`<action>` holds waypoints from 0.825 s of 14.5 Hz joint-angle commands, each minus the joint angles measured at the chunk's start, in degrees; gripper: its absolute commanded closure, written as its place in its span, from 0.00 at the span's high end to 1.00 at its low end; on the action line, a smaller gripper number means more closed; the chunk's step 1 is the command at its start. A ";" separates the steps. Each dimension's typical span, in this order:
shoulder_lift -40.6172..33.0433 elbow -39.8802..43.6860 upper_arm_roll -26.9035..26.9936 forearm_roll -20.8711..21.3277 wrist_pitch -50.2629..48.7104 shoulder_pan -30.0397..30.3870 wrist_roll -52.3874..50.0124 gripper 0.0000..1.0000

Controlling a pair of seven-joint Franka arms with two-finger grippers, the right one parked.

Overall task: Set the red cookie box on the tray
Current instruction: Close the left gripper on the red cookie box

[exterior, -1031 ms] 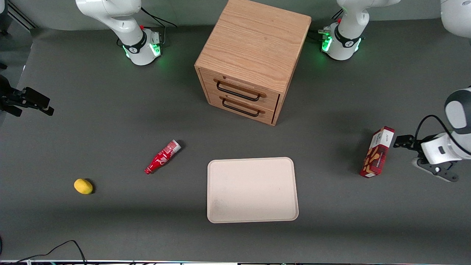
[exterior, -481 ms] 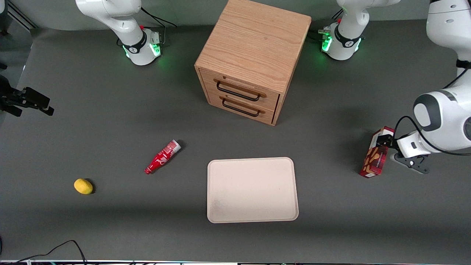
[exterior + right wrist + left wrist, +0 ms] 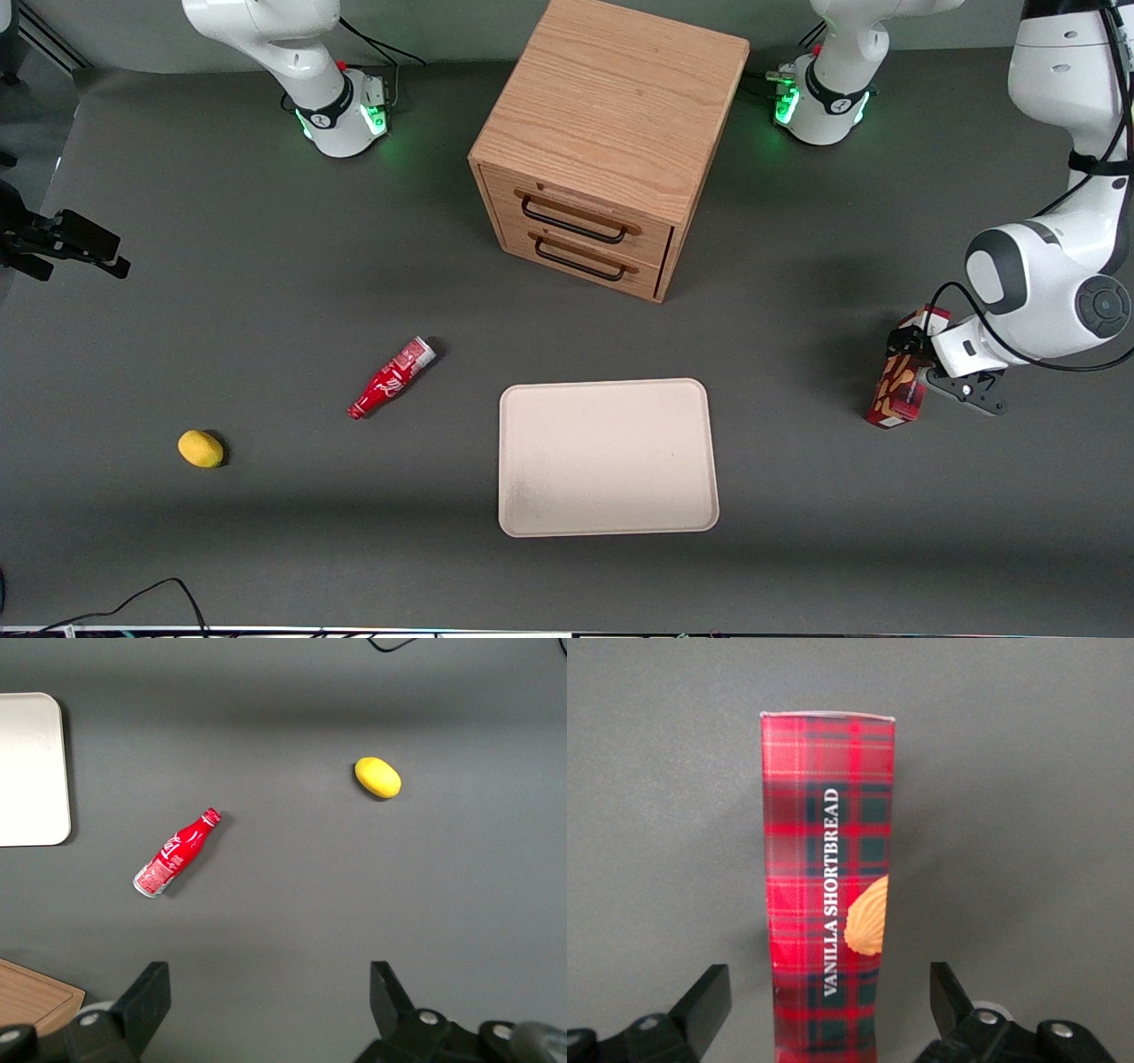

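Approach phase of the grasp: over the last second the working arm has swung in from the counter's edge and carried its hand [image 3: 905, 347] from a position beside the red cookie box [image 3: 897, 390] to one directly over the box's upper end, so that the wrist view now shows the plaid carton [image 3: 828, 904] running up between the two fingers [image 3: 709, 997]. The hand is spread apart, each finger standing clear of the carton's long sides with bare counter [image 3: 1010, 815] visible in both gaps; no contact is evident. The box itself has not shifted: it lies at the working arm's end of the counter, well apart from the tray [image 3: 532, 514], which sits nearer the front camera than the wooden drawer cabinet [image 3: 611, 115] and carries nothing. A red soda bottle [image 3: 391, 377] and a yellow lemon-like object [image 3: 200, 448] lie toward the parked arm's end and play no part. Judged from this alignment, the reach is essentially complete and the task stands at its first step; closing on the carton's narrow sides appears to be the next requirement, with lifting and transfer to the tray not yet begun.
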 commanded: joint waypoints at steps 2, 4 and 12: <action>0.81 -0.73 0.20 -1.10 2.52 -0.42 1.19 0.84; 0.81 -0.73 0.20 -1.19 2.35 -0.33 1.10 0.23; 0.28 0.84 0.20 -1.19 0.60 -0.15 1.27 0.00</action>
